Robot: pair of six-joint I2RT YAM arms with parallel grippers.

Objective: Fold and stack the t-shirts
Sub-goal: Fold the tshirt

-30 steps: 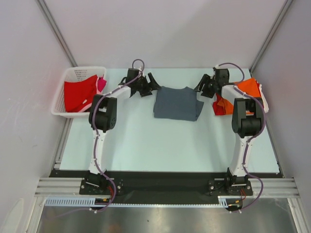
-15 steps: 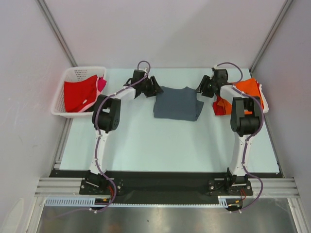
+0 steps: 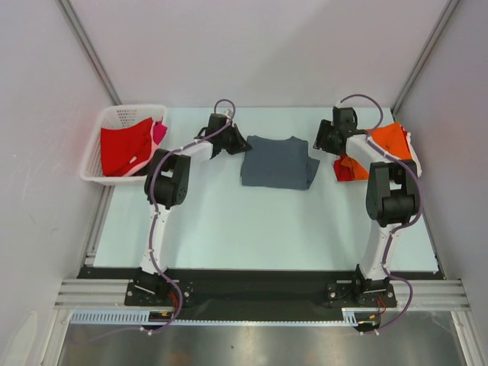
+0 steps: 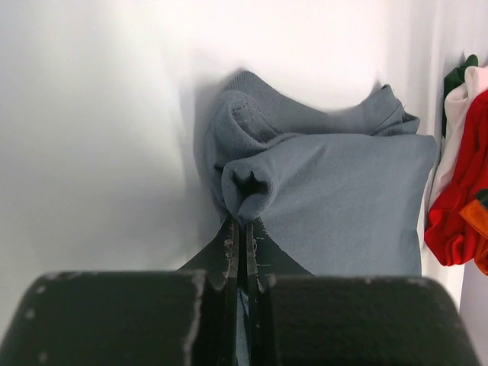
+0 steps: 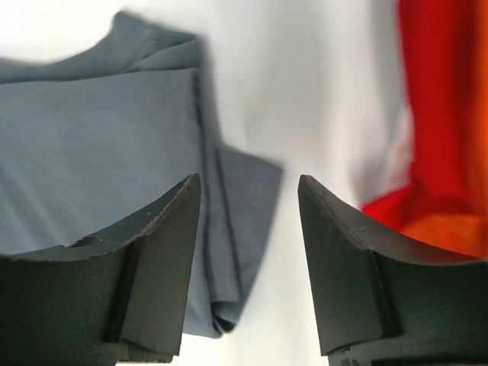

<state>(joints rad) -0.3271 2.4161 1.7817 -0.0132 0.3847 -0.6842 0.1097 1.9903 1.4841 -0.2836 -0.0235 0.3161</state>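
Observation:
A dark slate-grey t-shirt (image 3: 278,162) lies folded at the far middle of the table. My left gripper (image 3: 244,145) is at its left edge, shut on a bunched fold of the grey cloth (image 4: 248,187), which puckers just past the fingertips (image 4: 230,236). My right gripper (image 3: 318,144) stands open at the shirt's right corner. In the right wrist view the grey shirt (image 5: 91,130) and its folded corner lie between and left of the open fingers (image 5: 171,229), untouched. Orange (image 3: 387,137) and red (image 3: 347,169) t-shirts lie heaped at the right.
A white lattice basket (image 3: 93,152) at the far left holds a red t-shirt (image 3: 122,149) and a pink one (image 3: 160,131). Grey walls close in the table on three sides. The red and orange heap (image 4: 457,198) lies just right of the grey shirt.
My left gripper moved right to the grey shirt's left edge and shut on it. My right gripper shifted slightly back and right, staying open.

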